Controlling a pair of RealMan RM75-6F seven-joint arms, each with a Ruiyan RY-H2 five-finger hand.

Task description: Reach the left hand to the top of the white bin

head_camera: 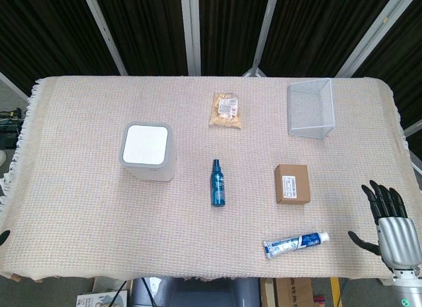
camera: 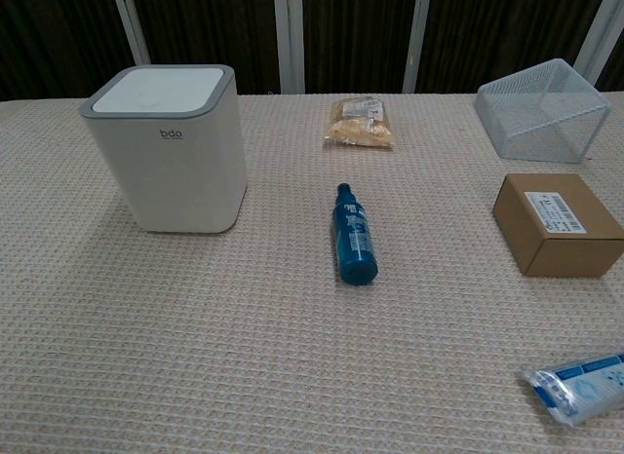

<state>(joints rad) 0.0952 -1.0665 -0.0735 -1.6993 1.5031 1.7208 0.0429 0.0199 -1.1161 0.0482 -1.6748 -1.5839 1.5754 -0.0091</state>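
Reach not yet begun, left hand out of sight.
Needs travel to above white bin (head_camera: 148, 151); right hand (head_camera: 390, 218) idle, fingers spread, empty.

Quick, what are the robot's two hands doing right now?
Left hand: only a dark tip shows at the table's edge, so it cannot be told.
Right hand: open, holding nothing.
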